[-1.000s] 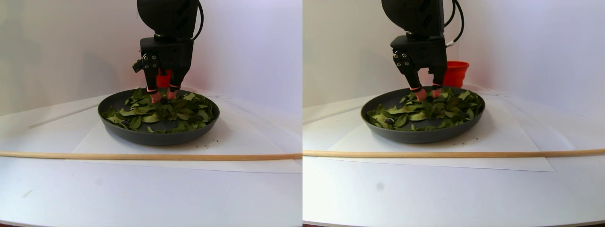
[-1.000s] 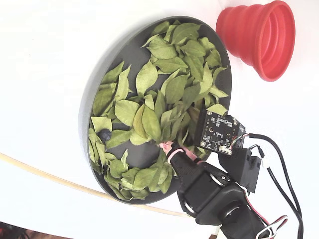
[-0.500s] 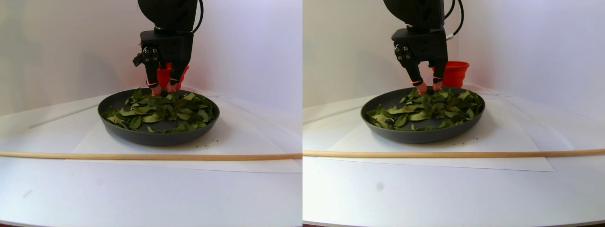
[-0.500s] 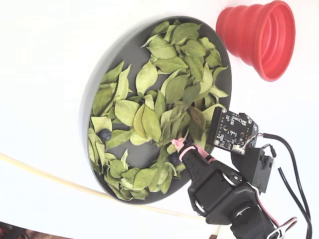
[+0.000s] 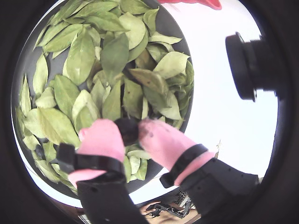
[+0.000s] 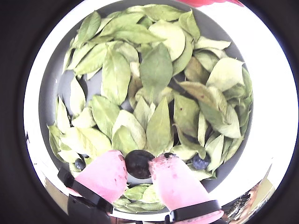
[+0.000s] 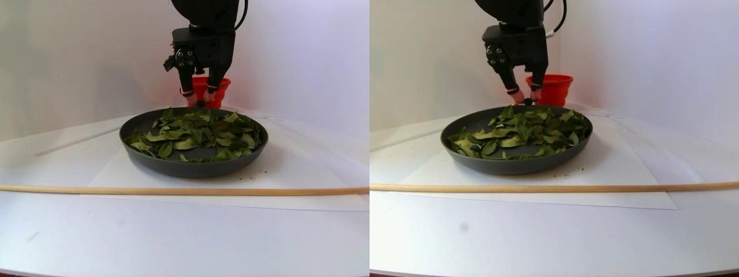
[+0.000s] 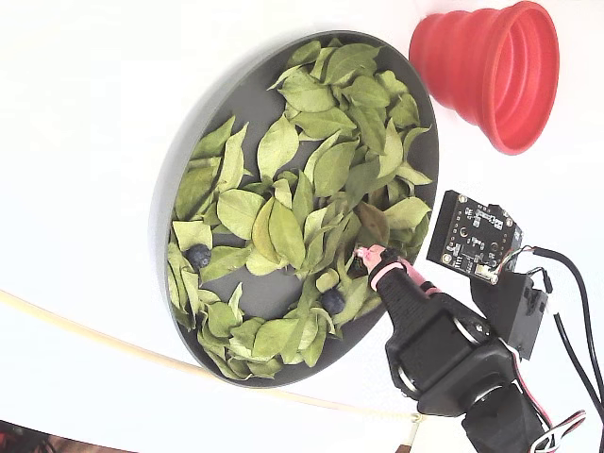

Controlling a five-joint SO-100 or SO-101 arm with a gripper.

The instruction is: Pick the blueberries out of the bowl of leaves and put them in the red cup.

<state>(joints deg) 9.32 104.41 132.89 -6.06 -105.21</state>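
We are holding one small round dark blueberry point(image 6: 138, 163) between the pink-padded fingertips point(image 6: 108, 173) of the black two-finger gripper point(image 5: 127, 132), which is clamped on it just above the wide shallow dark grey bowl point(image 8: 236, 99). In the stereo pair view the gripper point(image 7: 199, 104) is hanging clear of the oval green leaves point(image 8: 283, 231) heaped in that bowl.

More berries are waiting in the bowl: one point(image 8: 198, 256) near its left rim in the fixed view, another point(image 8: 331, 300) lower down among the leaves.

The bright red ribbed silicone cup point(image 8: 491, 71) is standing just beyond the bowl's rim, on the far side from the long pale wooden stick point(image 7: 185, 190).

To do this carry well, we are judging that the squeeze should be kept even, since the berry is small and round and could roll out. We should be travelling across the bowl high enough to clear the cup's lip, and letting go only once centred over its wide mouth.
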